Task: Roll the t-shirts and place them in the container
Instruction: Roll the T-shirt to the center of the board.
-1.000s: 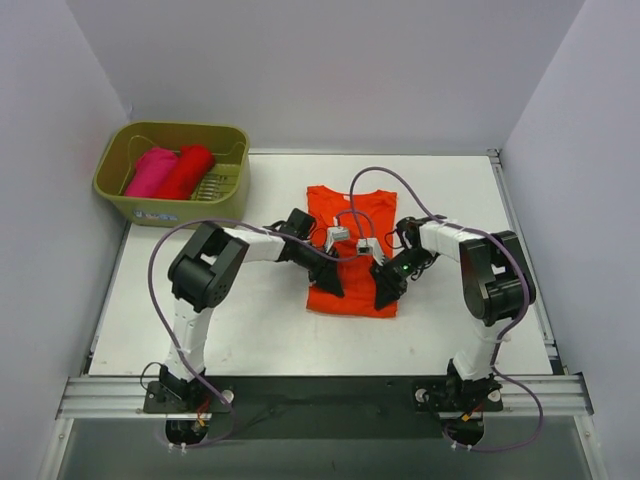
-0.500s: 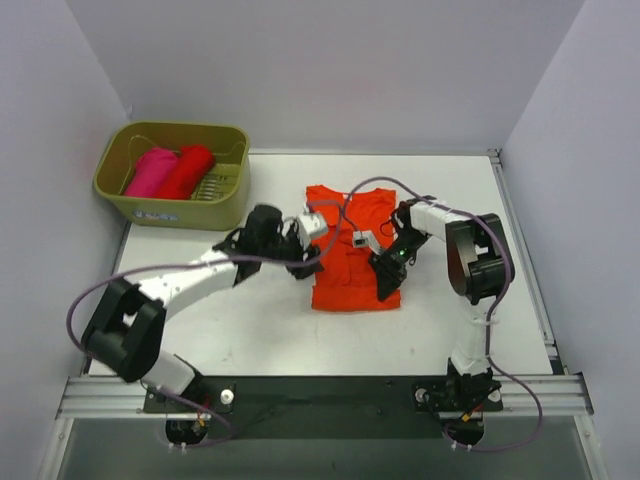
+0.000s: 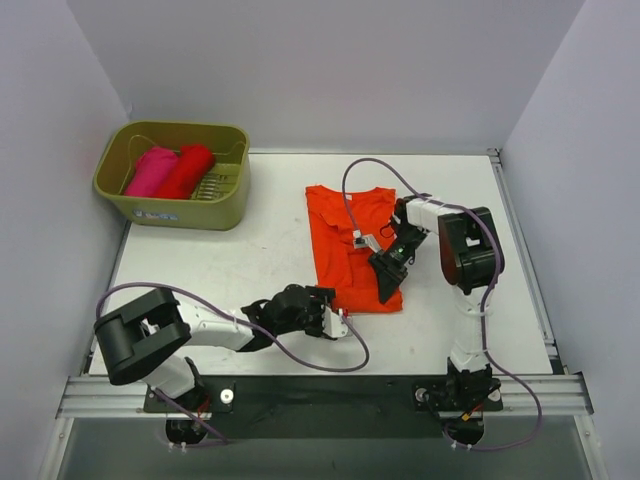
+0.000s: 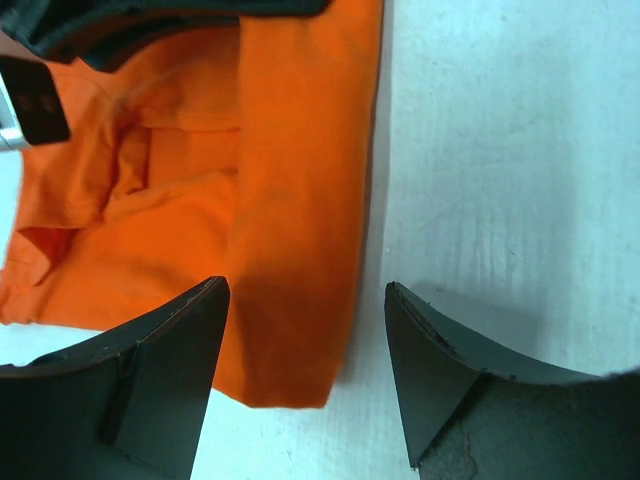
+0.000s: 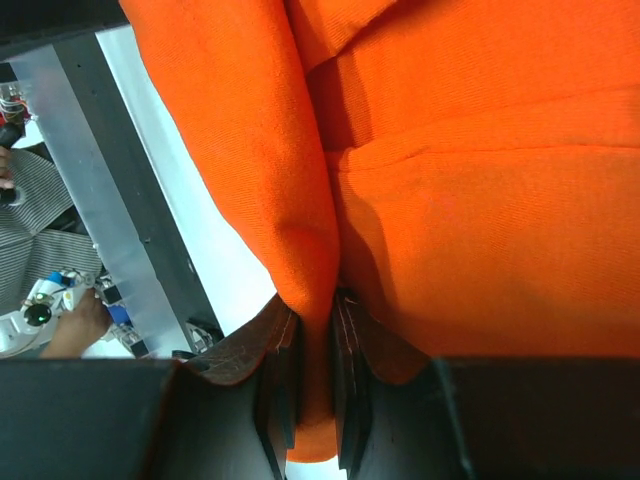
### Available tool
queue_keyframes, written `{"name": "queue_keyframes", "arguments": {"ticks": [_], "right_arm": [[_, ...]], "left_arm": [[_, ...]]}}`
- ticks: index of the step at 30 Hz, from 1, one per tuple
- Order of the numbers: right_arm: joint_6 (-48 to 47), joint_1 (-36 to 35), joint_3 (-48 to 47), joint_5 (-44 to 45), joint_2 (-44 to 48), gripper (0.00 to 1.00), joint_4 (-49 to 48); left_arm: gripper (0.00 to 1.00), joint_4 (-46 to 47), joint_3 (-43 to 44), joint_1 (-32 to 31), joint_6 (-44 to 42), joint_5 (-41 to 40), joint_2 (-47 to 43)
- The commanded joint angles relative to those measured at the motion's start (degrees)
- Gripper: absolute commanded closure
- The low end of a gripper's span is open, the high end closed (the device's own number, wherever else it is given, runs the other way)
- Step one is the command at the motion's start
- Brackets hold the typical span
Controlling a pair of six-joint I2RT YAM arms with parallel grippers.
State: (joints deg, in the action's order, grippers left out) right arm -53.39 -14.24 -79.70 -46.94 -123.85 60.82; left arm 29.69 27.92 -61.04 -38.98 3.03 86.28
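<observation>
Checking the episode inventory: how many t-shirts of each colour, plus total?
Bright orange cloth t-shirt: 1
Red rolled cloth t-shirt: 1
Magenta-pink rolled cloth t-shirt: 1
Total: 3

Low along the near edge: left arm (image 3: 215, 330) folded down from its base, forearm stretched out to the right, wrist about level. The left gripper (image 4: 305, 295) sits close over the surface with its two fingers spread wide. The right arm (image 3: 468, 250) stands up from its base, forearm reaching left and wrist tipped down, and the right gripper (image 5: 315, 335) is pinched tight, fingers nearly meeting on a fold of the orange t-shirt (image 5: 480, 220).
</observation>
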Motion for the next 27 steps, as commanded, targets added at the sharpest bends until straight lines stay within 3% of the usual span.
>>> {"name": "queue_keyframes", "arguments": {"ticks": [1,14,19,23,26,27], "right_arm": [[0.4,0.4,-2.2,0.9,-1.8,0.84,4.5],[1.4,1.1,-4.8,0.1,-4.3,0.84,6.9],[2.1,1.5,-6.5,-0.3,-5.8,0.82,8.3],[0.0,2.7,-5.4,-2.4,-4.6,0.75,8.0],[-0.3,5.3,-1.6,-5.1,0.4,0.52,4.2],[-0.5,6.5,-0.2,-6.5,2.1,0.51,3.5]], "left_arm": [[0.27,10.1,-0.4,-2.2,-4.1,-3.0,2.0],[0.36,8.6,2.0,-3.3,-8.9,-2.6,10.3],[0.47,3.9,3.6,-3.3,-10.1,0.0,12.2],[0.57,-5.8,8.2,-2.3,-5.4,4.2,12.5],[0.63,-12.1,12.1,0.6,-1.4,10.6,12.5],[0.64,-15.4,14.0,3.2,0.1,12.9,12.5]]}}
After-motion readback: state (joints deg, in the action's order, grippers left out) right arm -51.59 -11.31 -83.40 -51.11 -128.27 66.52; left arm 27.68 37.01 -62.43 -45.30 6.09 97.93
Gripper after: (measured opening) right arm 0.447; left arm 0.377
